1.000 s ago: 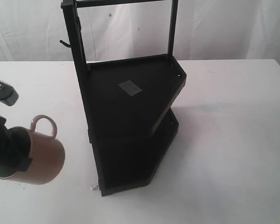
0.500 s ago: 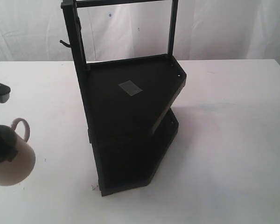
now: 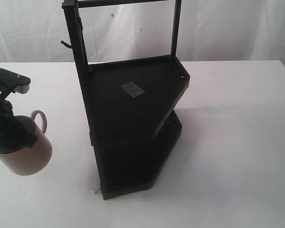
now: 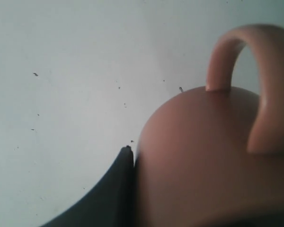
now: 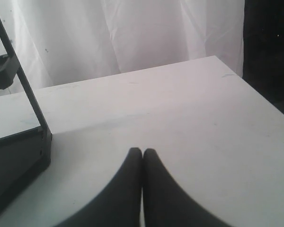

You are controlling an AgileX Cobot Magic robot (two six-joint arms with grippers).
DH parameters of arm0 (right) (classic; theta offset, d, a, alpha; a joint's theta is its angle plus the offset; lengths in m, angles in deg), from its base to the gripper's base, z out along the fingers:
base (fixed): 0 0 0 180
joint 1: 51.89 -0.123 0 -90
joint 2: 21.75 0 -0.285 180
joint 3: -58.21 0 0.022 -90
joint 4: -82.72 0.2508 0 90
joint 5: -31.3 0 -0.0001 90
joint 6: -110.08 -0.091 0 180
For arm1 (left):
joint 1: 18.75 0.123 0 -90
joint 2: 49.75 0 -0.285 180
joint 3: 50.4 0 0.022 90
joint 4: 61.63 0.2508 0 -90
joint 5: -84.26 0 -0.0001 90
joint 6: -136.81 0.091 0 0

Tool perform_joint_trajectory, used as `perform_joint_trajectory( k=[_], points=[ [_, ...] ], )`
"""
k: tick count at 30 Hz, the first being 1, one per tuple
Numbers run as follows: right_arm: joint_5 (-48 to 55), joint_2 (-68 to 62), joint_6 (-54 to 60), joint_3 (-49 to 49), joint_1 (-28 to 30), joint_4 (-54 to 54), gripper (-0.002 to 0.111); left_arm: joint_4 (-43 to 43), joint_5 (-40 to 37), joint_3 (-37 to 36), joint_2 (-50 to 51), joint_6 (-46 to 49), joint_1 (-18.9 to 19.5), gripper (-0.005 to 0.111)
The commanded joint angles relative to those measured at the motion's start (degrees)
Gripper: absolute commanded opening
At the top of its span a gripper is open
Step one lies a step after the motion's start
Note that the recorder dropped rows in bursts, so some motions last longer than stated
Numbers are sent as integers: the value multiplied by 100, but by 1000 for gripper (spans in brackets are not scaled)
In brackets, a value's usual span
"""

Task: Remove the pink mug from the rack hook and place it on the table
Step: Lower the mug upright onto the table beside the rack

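The pink mug [image 3: 29,153] is at the far left, off the rack, its handle [image 3: 41,119] pointing toward the rack. My left gripper [image 3: 9,134] comes down on its rim and is shut on it. In the left wrist view one dark finger [image 4: 116,189] presses against the outside of the pink mug [image 4: 203,156]; the other finger is hidden. Whether the mug's base touches the table [image 3: 237,142] I cannot tell. The rack hook [image 3: 65,44] on the left post stands bare. My right gripper [image 5: 142,152] is shut, holding nothing, over the table [image 5: 180,109].
The tall black two-shelf rack [image 3: 178,76] stands in the middle of the table, with a grey patch [image 3: 132,89] on its upper shelf. Its corner [image 5: 19,156] shows in the right wrist view. A white curtain [image 3: 228,28] hangs behind.
The left gripper and mug swung left toward the frame edge, then came back right and slightly higher. The mug now hangs more upright under the gripper.
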Motion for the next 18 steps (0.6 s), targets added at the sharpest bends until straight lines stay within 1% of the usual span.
perform_joint_trajectory(
  k=[1,6,16,18],
  points=[
    [-63,37,65,31,-10,-36,0,-223,179,82,275,32,6,0],
    [-63,37,65,31,-10,-36,0,-275,205,399,560,37,-17,0],
    [-63,37,65,31,-7,-22,0,-247,228,953,1147,37,-392,0],
    [-63,37,65,31,-7,-22,0,-262,211,1047,1251,37,-393,0]
  ],
)
